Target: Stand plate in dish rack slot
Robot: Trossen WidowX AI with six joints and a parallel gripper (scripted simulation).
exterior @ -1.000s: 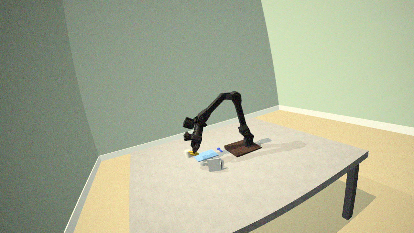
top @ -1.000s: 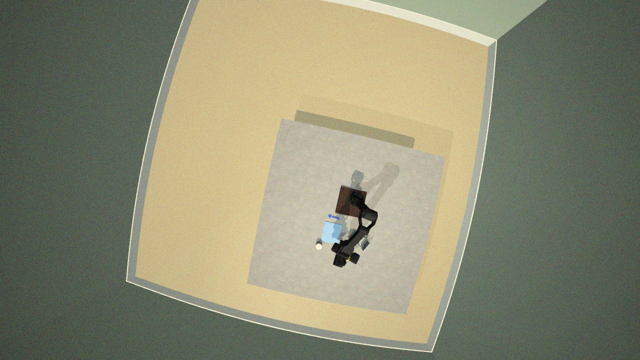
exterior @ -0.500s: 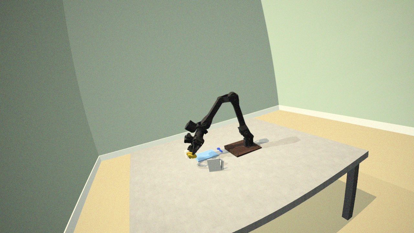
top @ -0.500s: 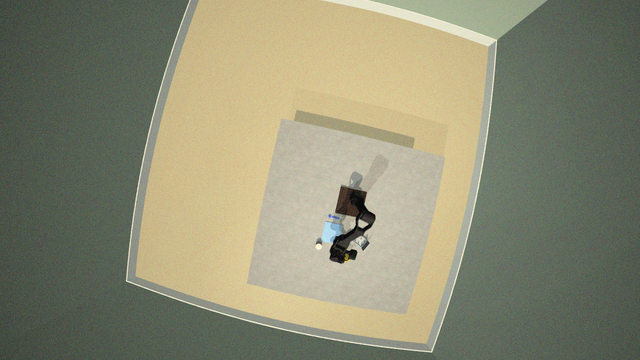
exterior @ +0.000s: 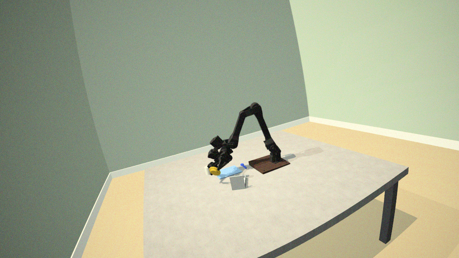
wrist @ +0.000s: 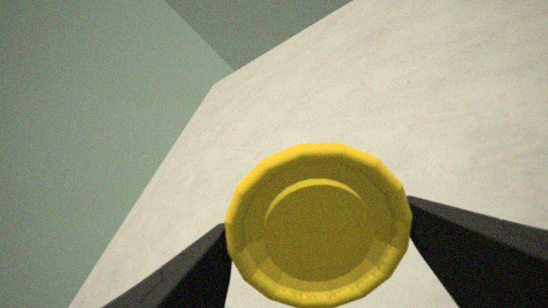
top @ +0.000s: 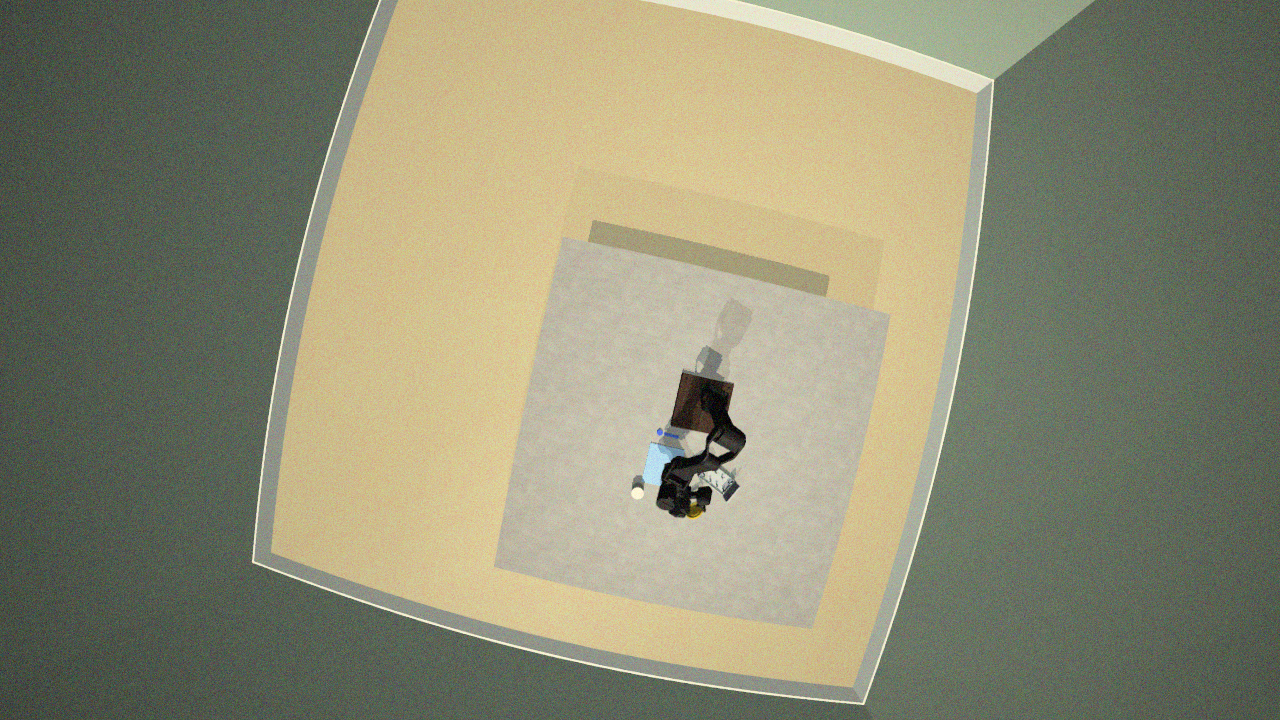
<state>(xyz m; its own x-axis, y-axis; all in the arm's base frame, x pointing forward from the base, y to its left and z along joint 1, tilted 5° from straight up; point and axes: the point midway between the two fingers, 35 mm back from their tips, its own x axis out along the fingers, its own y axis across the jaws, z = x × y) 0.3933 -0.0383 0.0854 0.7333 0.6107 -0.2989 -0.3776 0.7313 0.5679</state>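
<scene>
The yellow round plate [top: 695, 511] [exterior: 214, 171] [wrist: 318, 239] is between the two black fingers, which press on opposite sides of its rim. My gripper [wrist: 313, 220] is shut on it. In the exterior view the plate is steeply tilted, its round face turned toward that camera, and it looks held off the table. The grey dish rack [top: 718, 480] [exterior: 237, 182] stands on the table, to the upper right of the plate in the top view. The arm covers part of the rack there, and its panel hides the slots in the exterior view. The rack is out of the wrist view.
A light blue mat [top: 657, 458] [exterior: 228, 172] lies beside the rack, partly under the arm in the top view. A white cylinder [top: 637, 493] [exterior: 207, 170] stands beyond the mat. A blue spoon-like item [top: 669, 435] [exterior: 243, 165] lies near the brown base board [top: 691, 398] [exterior: 264, 167].
</scene>
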